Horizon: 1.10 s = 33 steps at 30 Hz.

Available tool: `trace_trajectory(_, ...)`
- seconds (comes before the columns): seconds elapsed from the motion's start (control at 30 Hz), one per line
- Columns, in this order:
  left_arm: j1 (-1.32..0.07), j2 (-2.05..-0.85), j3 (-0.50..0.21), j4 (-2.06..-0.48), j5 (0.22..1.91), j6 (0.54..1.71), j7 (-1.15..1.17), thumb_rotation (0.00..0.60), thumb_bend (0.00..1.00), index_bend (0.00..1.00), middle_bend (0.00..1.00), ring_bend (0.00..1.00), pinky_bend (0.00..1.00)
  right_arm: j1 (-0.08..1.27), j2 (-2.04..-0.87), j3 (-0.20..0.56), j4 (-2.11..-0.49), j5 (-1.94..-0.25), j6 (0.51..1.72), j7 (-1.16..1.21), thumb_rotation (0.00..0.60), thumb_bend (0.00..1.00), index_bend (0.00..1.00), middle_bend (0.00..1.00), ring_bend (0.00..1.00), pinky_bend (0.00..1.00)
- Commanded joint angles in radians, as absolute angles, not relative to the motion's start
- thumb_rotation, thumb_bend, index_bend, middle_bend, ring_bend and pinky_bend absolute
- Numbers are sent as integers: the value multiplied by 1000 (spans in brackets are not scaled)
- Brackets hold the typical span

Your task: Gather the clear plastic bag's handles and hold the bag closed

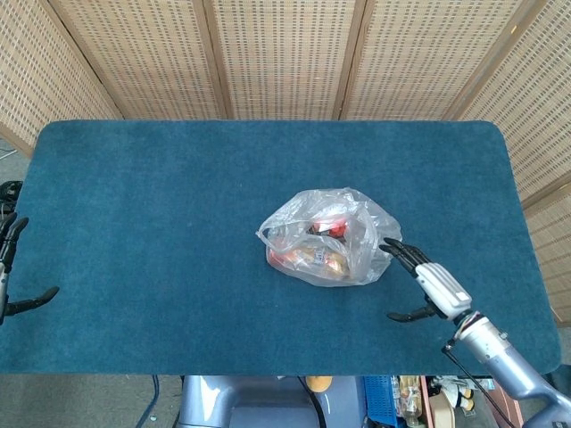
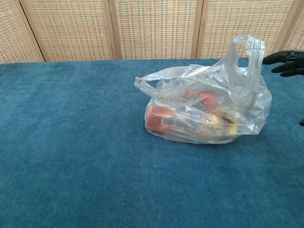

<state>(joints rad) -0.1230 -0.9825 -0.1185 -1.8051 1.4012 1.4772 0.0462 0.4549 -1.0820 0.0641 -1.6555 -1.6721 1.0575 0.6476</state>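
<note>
1. The clear plastic bag [image 1: 330,236] sits a bit right of centre in the head view, on the blue table [image 1: 161,205]. It's slumped over its contents: red and orange packaged stuff, labels too blurry to read.

2. Its two handles are nowhere near each other. In the chest view the right handle [image 2: 247,52] sticks up as a loop at the upper right of the frame, while the left handle [image 2: 142,84] flops out low toward the middle. My guess is that's why both have to be gathered before the mouth can be held closed; right now it's gaping.

3. The right hand [image 1: 428,283] is just beside the bag's lower-right edge in the head view, fingers [image 2: 284,57] spread and released, grasping nothing. In the chest view its dark tips poke in at the right edge, near the upright handle but apart from it. It looks lined up to take that loop first.

4. The left hand [image 1: 11,276] is at the far left edge of the head view, well apart from the bag, only partly in frame. Its fingers look splayed and it's holding nothing.

5. The table has a plush, carpet-like teal cover with rounded corners.

6. Behind it are woven rattan screen panels [image 1: 285,53] in wooden frames. At the bottom of the head view there's some clutter below the table's edge, too small to identify.
</note>
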Motion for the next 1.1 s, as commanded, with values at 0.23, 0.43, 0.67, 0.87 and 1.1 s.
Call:
trace_trajectory(0.23,-132,-980,-126,-1800,1383,1460,37,600,134,0,0,0,0,579,-1100,117,-1682,-1583,900,751,600,0,32,68,0,0)
trace_trajectory(0.43,-134,-978,-129,-1798,1374,1456,28,600,133,0,0,0,0,650,-1101,157,-1720,-1512,801,903,600,0,64,95,0,0)
trace_trajectory(0.67,-136,-978,-131,-1794,1368,1451,19,600,133,0,0,0,0,720,-1094,212,-1749,-1453,690,1229,600,0,115,149,4,3)
trace_trajectory(0.87,-139,-976,-134,-1792,1363,1447,10,600,133,0,0,0,0,754,-1091,249,-1758,-1483,639,1626,600,0,123,190,48,4)
trace_trajectory(1.1,-142,-975,-135,-1788,1357,1440,1,600,134,0,0,0,0,775,-1106,224,-1669,-1653,744,2058,600,0,126,208,69,87)
